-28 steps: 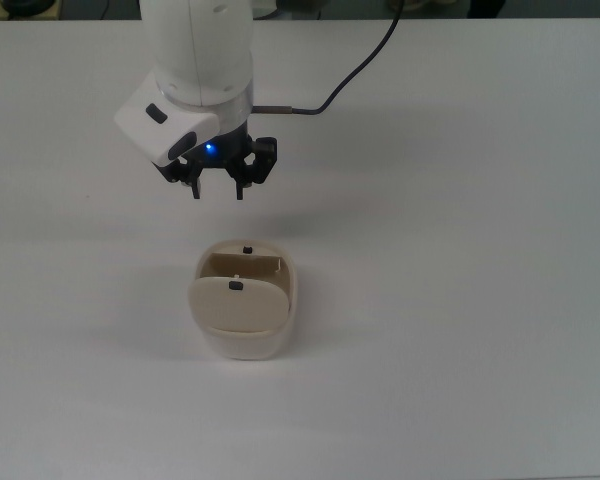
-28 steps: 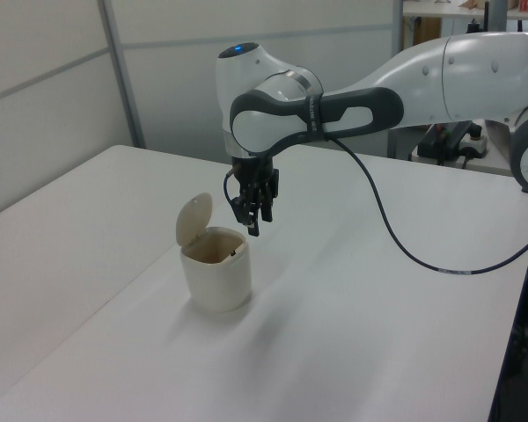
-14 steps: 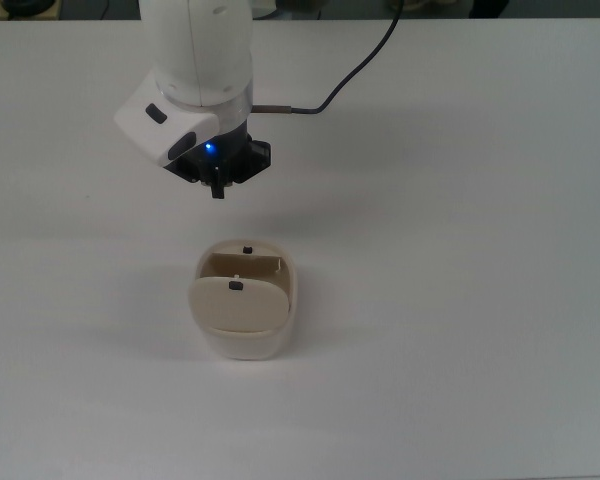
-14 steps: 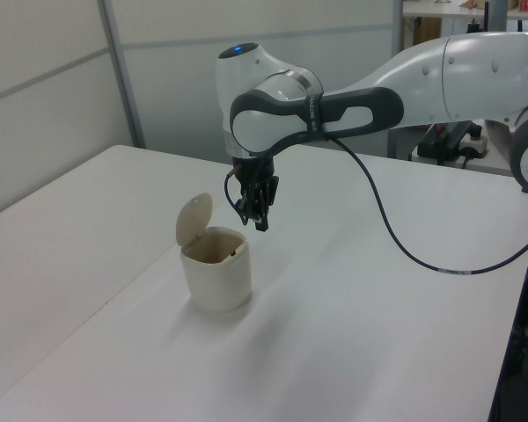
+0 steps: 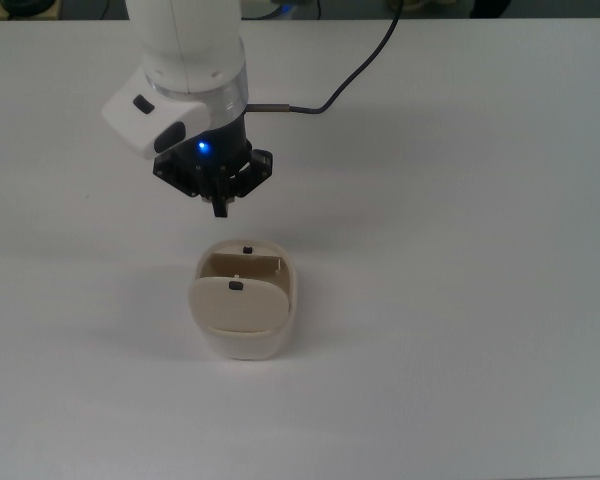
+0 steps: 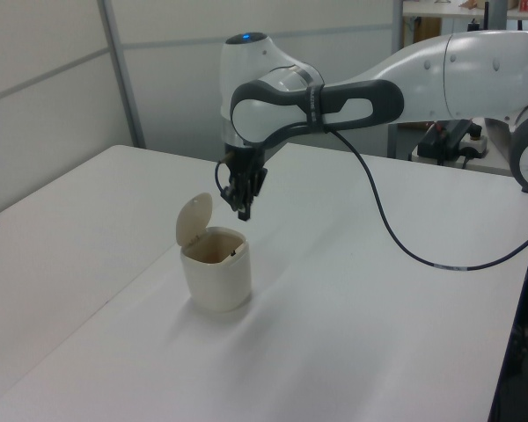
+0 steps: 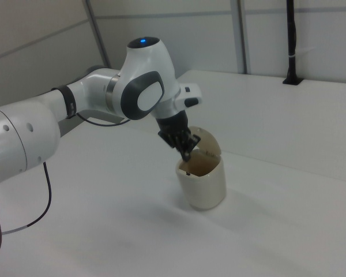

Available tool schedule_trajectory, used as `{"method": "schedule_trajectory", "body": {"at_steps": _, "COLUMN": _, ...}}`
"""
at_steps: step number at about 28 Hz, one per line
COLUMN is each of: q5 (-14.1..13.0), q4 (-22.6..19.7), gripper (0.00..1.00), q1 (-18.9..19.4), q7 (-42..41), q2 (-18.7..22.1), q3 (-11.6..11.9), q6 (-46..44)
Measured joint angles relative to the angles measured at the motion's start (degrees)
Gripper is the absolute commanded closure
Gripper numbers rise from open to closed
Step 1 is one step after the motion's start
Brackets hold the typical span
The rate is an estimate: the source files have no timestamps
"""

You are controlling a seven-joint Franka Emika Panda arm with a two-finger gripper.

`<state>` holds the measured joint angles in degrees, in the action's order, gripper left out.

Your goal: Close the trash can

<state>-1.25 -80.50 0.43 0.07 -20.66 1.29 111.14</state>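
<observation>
End effector (image 5: 220, 207) closed, empty, untouching.

Lab: white bench (image 6: 352, 290), panelled partitions (image 6: 53, 97).

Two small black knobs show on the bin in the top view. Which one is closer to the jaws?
The black knob on the rim of the cream plastic trash can, just below the shut gripper. The other knob sits on the raised beige lid, farther away.

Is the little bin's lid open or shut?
Open. The trash can has its lid standing up at one side, so you can see inside it.
</observation>
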Motion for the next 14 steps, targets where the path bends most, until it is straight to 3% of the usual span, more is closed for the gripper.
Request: {"method": "schedule_trajectory", "body": {"at_steps": 14, "q5": -1.9, "q4": 1.0, "gripper": 1.0, "q1": 0.6, "q7": 0.0, "q2": -0.4, "q3": -0.6, "q6": 20.7}}
